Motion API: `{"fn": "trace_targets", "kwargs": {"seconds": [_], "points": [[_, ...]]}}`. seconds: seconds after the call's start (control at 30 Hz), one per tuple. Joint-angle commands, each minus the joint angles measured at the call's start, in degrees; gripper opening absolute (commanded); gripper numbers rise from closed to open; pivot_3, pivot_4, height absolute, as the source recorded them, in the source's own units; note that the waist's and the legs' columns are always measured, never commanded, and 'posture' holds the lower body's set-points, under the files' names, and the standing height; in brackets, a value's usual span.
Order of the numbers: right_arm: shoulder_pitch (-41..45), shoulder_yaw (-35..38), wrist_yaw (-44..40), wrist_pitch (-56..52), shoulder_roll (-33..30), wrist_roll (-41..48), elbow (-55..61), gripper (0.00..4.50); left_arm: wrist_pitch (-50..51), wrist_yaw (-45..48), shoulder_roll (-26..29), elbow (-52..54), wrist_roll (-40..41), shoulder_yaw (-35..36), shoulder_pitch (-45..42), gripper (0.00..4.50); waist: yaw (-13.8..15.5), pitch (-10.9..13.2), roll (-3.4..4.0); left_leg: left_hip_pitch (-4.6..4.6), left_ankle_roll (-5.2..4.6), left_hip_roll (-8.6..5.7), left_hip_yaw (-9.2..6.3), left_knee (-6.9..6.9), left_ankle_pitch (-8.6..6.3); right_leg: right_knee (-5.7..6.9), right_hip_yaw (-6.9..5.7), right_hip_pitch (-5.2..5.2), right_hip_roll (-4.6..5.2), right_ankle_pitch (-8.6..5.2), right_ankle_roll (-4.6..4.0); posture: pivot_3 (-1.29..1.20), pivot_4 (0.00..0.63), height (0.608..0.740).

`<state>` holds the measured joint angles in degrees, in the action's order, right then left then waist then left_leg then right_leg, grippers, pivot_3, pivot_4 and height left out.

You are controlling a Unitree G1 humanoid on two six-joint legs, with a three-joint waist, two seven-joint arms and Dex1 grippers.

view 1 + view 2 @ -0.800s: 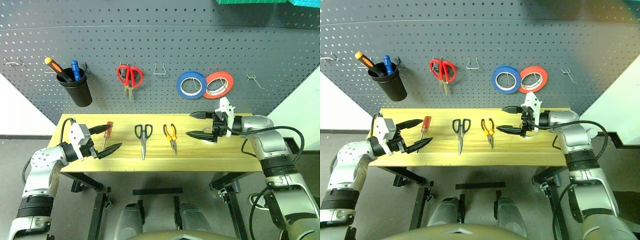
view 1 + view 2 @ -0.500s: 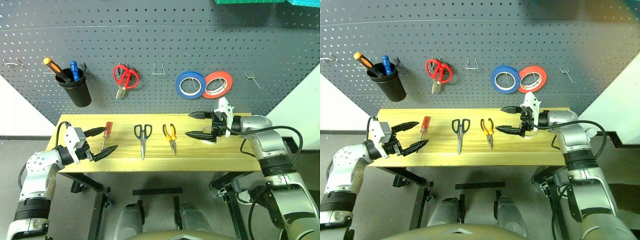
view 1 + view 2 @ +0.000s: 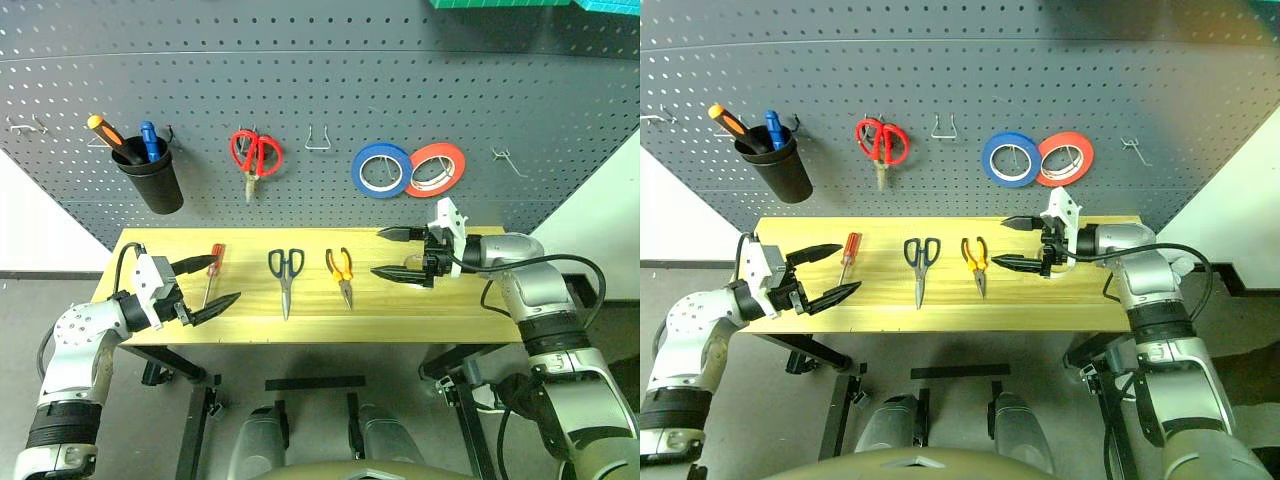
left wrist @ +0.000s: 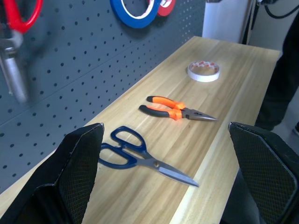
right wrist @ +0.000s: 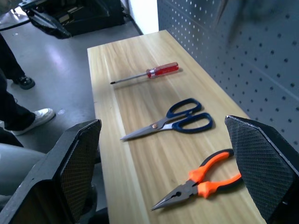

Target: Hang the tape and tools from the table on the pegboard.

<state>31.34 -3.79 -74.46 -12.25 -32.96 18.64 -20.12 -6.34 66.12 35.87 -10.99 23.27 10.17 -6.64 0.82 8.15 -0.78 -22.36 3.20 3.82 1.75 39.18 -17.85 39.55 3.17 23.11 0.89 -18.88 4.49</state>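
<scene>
On the light wooden table [image 3: 450,310] lie a red-handled screwdriver [image 3: 213,264], dark-handled scissors [image 3: 286,272] and orange-and-black pliers [image 3: 342,273], side by side. The cream tape [image 4: 203,71] lies flat near the table's right end, partly behind my right gripper [image 3: 377,251]. That gripper is open, points left above the table, and holds nothing. At the table's left end my left gripper [image 3: 226,279] is open and empty, with the screwdriver just beyond its upper finger. The dark grey pegboard [image 3: 330,90] stands behind the table.
Hanging on the pegboard are a black cup [image 3: 152,178] with two screwdrivers, red scissors [image 3: 256,156], a blue tape roll [image 3: 382,170] and a red-orange roll [image 3: 437,168]. Bare wire hooks [image 3: 318,140] [image 3: 508,158] sit between them. A person's shoe [image 5: 30,118] stands beside the table's left end.
The red scissors on the pegboard have swung on their hook. My left arm has shifted a little at the table's left end. Both grippers stay open.
</scene>
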Motion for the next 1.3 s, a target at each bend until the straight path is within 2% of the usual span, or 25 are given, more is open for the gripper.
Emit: {"fn": "trace_targets", "kwargs": {"seconds": [0.03,0.5,0.63,0.8,1.03,1.3], "points": [[0.02,1.18,0.31,-0.25,-1.0,0.51,2.57,4.5,-0.04,0.47,0.55,-0.07,0.76,0.57,-1.14,4.49,-0.04,-0.01,0.0,0.0,0.0,0.0,0.0,0.0,0.0,0.0,0.0,0.0,0.0,0.0,0.0,0.09,0.081,0.74],[0.42,-0.44,3.44,-5.12,-4.08,-3.31,2.29,4.5,0.86,0.18,-0.04,1.49,-0.14,-1.33,-2.53,4.49,-0.09,-0.04,-0.02,0.0,0.01,0.0,0.01,0.01,0.0,0.0,0.0,0.0,0.0,0.0,0.0,0.07,0.089,0.74],[1.13,-1.45,5.03,-5.72,-3.85,-5.37,0.83,4.5,2.85,-0.39,-0.21,1.77,-1.05,-3.57,-4.18,4.49,-0.08,-0.04,-0.02,0.0,0.0,-0.01,0.0,0.02,0.0,0.0,0.0,0.0,0.0,0.0,0.0,0.07,0.115,0.74],[3.74,-7.31,9.44,-6.13,-4.77,-14.56,-4.57,4.5,3.69,-1.54,-0.81,1.33,-2.34,-5.46,-6.46,4.49,-0.28,0.05,0.02,0.01,-0.01,0.0,0.01,0.01,-0.01,0.0,0.03,0.0,-0.02,0.0,0.0,0.06,0.157,0.74],[7.56,-6.78,12.11,-11.99,-2.39,-14.93,-7.84,4.5,3.98,-3.71,-1.34,-2.24,-6.64,-8.65,-10.17,4.49,-0.25,0.68,0.4,0.01,-0.02,-0.01,0.0,0.0,-0.01,-0.01,0.05,0.01,-0.03,0.0,-0.01,0.05,0.202,0.74],[11.06,-8.28,14.67,-15.36,-0.9,-17.45,-12.45,4.5,2.77,-5.13,-3.76,-6.93,-10.32,-11.97,-14.53,4.49,-0.22,3.61,0.45,0.01,-0.04,-0.01,-0.04,0.0,-0.02,-0.01,0.04,0.01,-0.03,-0.01,-0.01,0.05,0.27,0.74]]}}
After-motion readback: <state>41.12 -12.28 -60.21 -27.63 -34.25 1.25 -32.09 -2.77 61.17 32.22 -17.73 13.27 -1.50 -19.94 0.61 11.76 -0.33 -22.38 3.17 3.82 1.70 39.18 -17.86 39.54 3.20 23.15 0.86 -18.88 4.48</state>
